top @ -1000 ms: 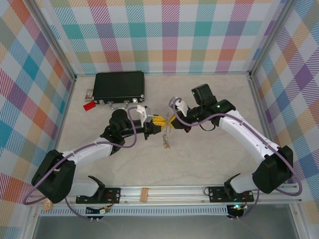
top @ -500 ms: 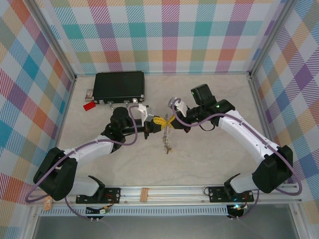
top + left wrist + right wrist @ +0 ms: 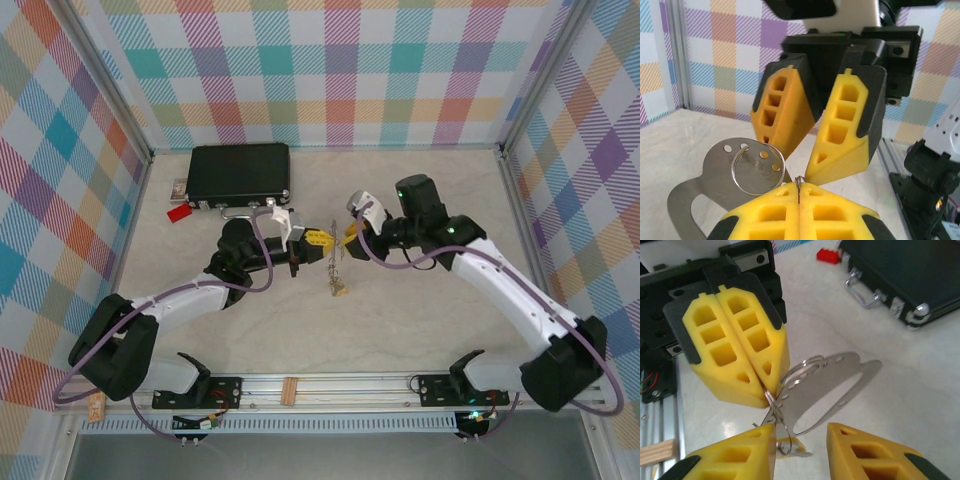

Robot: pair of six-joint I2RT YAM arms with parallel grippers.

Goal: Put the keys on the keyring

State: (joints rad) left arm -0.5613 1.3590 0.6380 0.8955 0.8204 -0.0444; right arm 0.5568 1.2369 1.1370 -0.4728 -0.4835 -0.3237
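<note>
Steel keyring (image 3: 733, 169) is held mid-frame by the clenched left gripper (image 3: 799, 186). Right gripper (image 3: 800, 432) is unclenched, jaws parted just beside it. Keys (image 3: 338, 285) dangle below centre, seemingly threaded already; any remaining cannot be told.

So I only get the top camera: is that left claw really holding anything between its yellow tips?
Observer: Yes. The left wrist camera shows the left gripper shut on a thin wire ring.
Operator: And the other claw?
Observer: Open. The right wrist camera shows the right gripper with a clear gap between its fingers.
Operator: What's the shiny bit?
Observer: A flat metal plate with small holes, a round loop threaded through one.
</note>
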